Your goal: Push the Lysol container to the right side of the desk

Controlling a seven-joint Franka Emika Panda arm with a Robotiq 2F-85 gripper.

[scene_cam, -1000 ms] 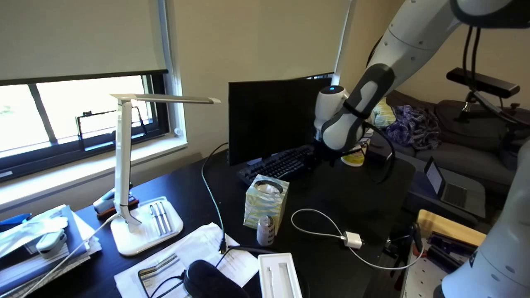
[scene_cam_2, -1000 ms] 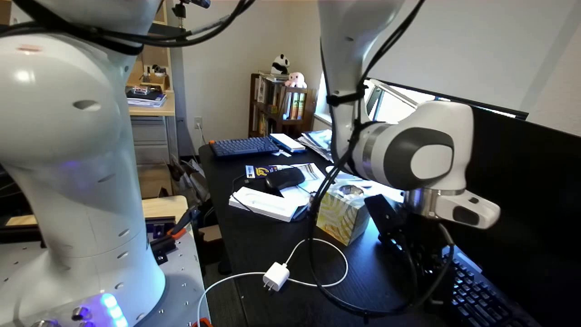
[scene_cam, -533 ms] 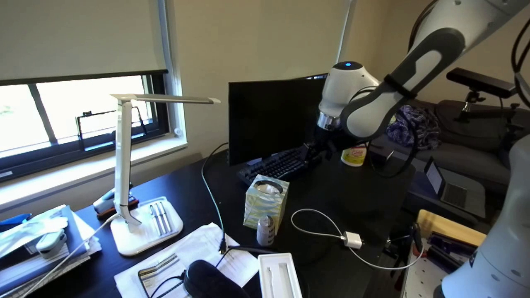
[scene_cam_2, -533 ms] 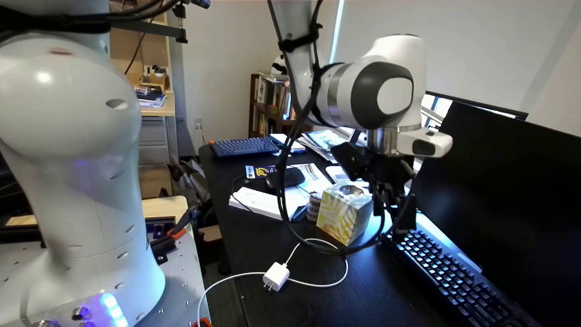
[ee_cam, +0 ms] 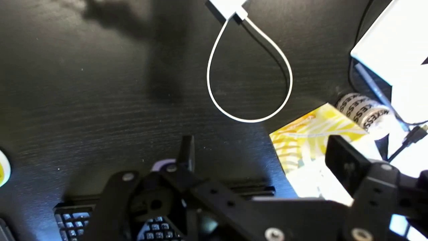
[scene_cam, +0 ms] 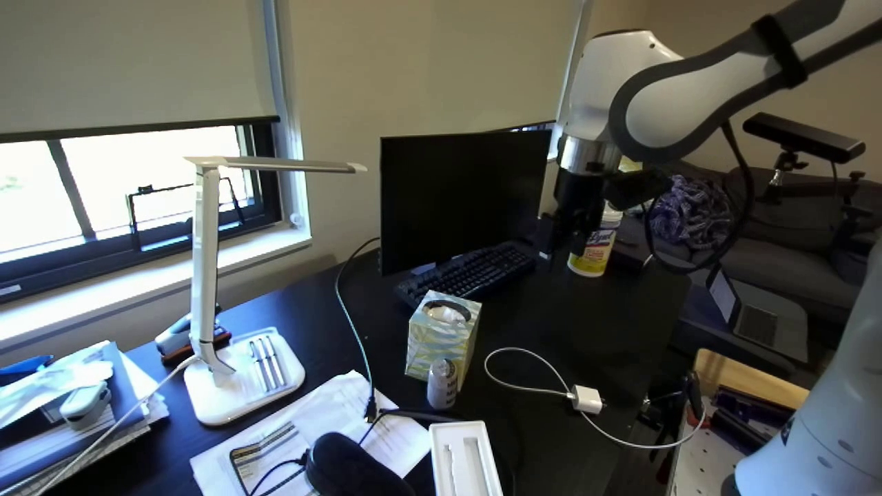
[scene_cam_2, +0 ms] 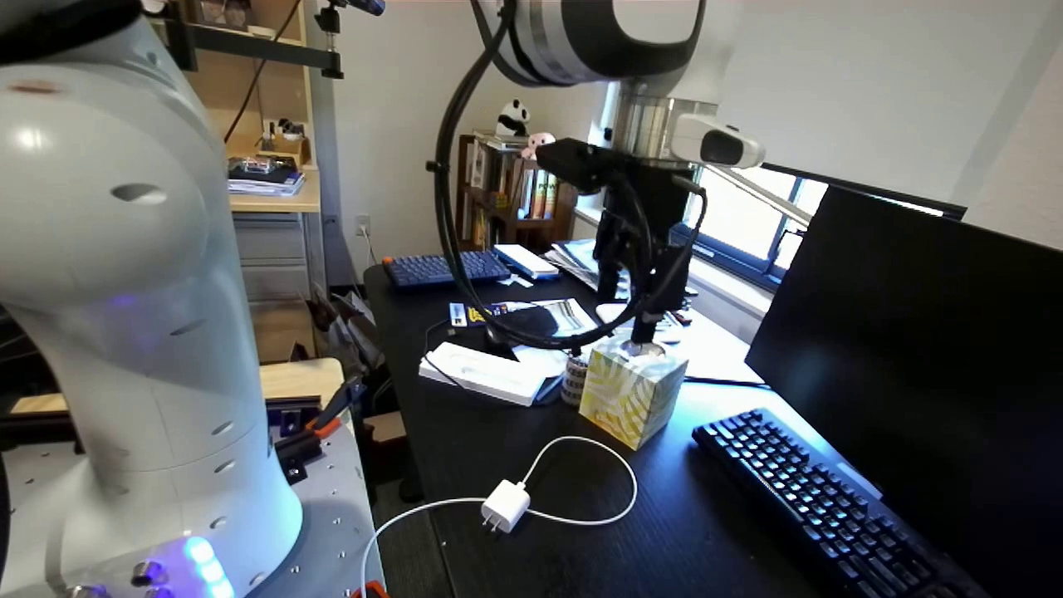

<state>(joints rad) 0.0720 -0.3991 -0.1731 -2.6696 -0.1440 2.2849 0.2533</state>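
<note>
- Half a second ago my tool (scene_cam: 561, 251) was low by the keyboard (scene_cam: 472, 272); now, in an exterior view, I have it higher and farther right in the picture, beside the right edge of the monitor (scene_cam: 462, 200).
- In an exterior view where it covered the keyboard's far end, that end is now in plain sight, and one finger crosses the top of the tissue box (scene_cam_2: 624, 394) from that angle.
- More of the label on the Lysol container (scene_cam: 594, 256) shows than before, brand name included; its base sits at the same spot on the bench (scene_cam: 592, 324).
- The Lysol container stands upright, just to the right of my tool's fingers in that picture, its upper part partly hidden behind the tool.
- On the wrist view I get only a curved sliver of it at the left border, well apart from the fingers and outside the pair.
- The fingers are spread wide and hold nothing; bench and a corner of the tissue box show between them.
</note>
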